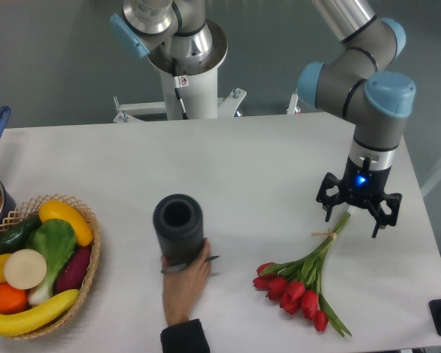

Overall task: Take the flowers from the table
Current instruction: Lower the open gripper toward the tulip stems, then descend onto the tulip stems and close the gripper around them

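A: Where are the flowers (303, 282) lying?

B: Lower right of the worktop (279, 158), stems pointing up under the claw (350, 216).

A: And the claw?

B: Hanging released, empty. I'm suggesting straddling the stems near the string.

Flowers (301, 283): red tulip bunch, green stems tied with thin string, lying flat on white table (264, 162), heads toward near edge, stems pointing up-right.
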